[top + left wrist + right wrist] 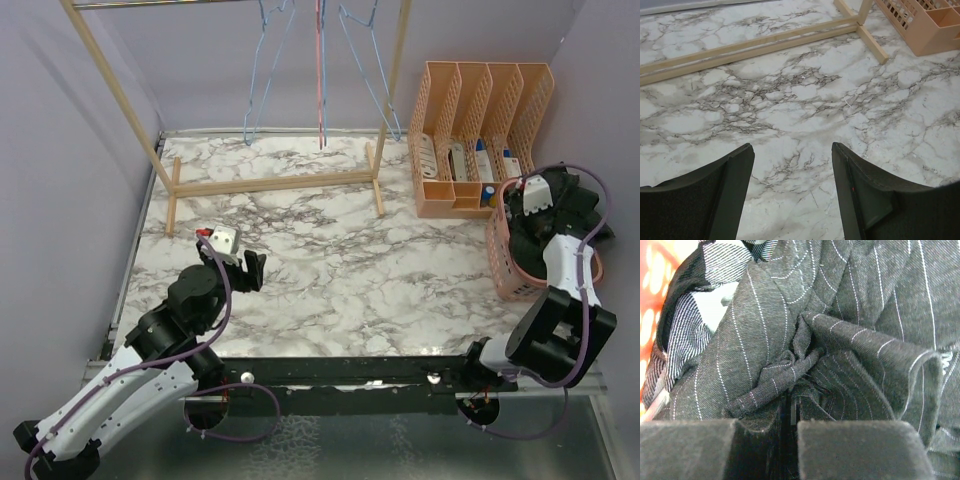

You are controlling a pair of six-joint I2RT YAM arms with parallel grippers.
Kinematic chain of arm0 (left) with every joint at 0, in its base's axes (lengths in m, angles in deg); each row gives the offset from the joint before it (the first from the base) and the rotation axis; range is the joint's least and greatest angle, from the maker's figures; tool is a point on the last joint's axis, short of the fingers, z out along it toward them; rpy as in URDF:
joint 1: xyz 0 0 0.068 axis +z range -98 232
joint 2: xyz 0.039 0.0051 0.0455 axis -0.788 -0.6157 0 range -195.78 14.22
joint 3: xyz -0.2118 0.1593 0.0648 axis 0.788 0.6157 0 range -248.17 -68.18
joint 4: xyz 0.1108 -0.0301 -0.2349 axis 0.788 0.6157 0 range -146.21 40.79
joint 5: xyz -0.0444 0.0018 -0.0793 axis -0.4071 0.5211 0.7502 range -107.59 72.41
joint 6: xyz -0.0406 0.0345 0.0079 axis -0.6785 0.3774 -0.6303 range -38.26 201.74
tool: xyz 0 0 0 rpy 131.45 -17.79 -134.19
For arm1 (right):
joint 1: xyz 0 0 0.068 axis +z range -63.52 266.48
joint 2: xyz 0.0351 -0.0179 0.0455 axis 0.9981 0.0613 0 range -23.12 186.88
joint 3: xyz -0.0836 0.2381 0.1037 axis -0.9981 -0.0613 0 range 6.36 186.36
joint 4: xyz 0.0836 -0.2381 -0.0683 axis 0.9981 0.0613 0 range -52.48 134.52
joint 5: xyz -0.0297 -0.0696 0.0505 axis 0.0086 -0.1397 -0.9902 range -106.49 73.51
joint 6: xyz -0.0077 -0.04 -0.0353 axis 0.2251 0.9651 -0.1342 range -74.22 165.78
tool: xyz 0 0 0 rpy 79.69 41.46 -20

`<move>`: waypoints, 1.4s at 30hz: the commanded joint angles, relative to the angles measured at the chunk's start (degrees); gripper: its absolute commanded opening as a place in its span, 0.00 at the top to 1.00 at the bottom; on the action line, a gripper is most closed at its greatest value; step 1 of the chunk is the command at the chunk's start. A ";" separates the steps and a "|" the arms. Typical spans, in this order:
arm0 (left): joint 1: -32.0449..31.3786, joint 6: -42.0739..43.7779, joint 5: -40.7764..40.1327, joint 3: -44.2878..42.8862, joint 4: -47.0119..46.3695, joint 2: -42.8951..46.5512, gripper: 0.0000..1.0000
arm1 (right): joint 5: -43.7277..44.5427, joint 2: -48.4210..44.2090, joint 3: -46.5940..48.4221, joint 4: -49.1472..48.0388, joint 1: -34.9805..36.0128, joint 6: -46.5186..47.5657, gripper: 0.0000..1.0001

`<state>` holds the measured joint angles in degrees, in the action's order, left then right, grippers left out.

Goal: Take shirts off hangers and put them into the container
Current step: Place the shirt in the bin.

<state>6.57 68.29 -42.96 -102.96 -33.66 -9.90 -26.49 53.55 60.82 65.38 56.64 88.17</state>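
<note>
Jaws of the right gripper [790,422] are clenched on a twisted fold of the black pinstriped shirt [850,300], seen only by its wrist camera; from above, the arm hides them inside the pink basket [503,270]. Jaws of the left gripper [792,150] stand apart, holding nothing, over the marble worktop [790,90]. Wire hangers [320,70] dangle from the wooden rack [275,183], hooks cut off.

Hangers [320,80] cut off above; container [505,272] partly hidden.

Overhead view looks down the table [330,250] — left wrist shares it, low (right wrist: shirt [840,300], very close).
</note>
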 commanded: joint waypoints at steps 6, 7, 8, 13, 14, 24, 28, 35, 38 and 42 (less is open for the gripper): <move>0.33 -0.94 -0.83 0.07 0.01 -0.73 0.33 | 1.47 13.95 -15.41 -1.32 0.14 4.69 0.99; 0.29 -0.88 -0.96 0.07 0.02 -0.82 0.33 | 2.01 14.56 -16.70 -2.33 0.18 5.09 0.99; 0.31 -0.89 -0.99 0.07 -0.04 -0.86 0.33 | 2.66 15.16 -17.42 -3.11 0.17 5.10 0.99; 0.34 -1.04 -0.81 -0.11 0.09 -1.54 0.34 | 5.66 17.41 -19.72 -5.85 0.14 7.32 0.99; 0.30 -1.13 -0.71 -0.17 0.16 -1.67 0.34 | 6.18 17.07 -20.25 -6.29 0.14 7.64 0.99; 0.31 -1.25 -0.71 -0.50 0.34 -2.73 0.34 | 0.19 2.19 -14.52 7.72 0.14 10.16 0.97; 0.33 -1.31 -0.66 -0.46 0.38 -2.68 0.34 | -1.65 -4.19 -9.82 16.05 0.14 11.49 0.75; 0.34 -1.29 -0.70 -0.44 0.43 -2.48 0.31 | -10.27 -17.74 3.58 19.71 0.14 4.16 0.00; 0.33 -1.25 -0.59 -0.38 0.46 -2.42 0.31 | -13.54 -16.80 10.84 19.83 0.14 -1.32 0.00; 0.31 -1.31 -0.60 -0.37 0.39 -2.12 0.31 | -19.25 -12.22 21.35 21.77 0.14 -8.30 0.00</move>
<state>6.57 67.43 -42.96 -102.96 -33.40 -12.61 -36.65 37.70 72.84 83.04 56.59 89.52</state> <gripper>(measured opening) 0.688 0.994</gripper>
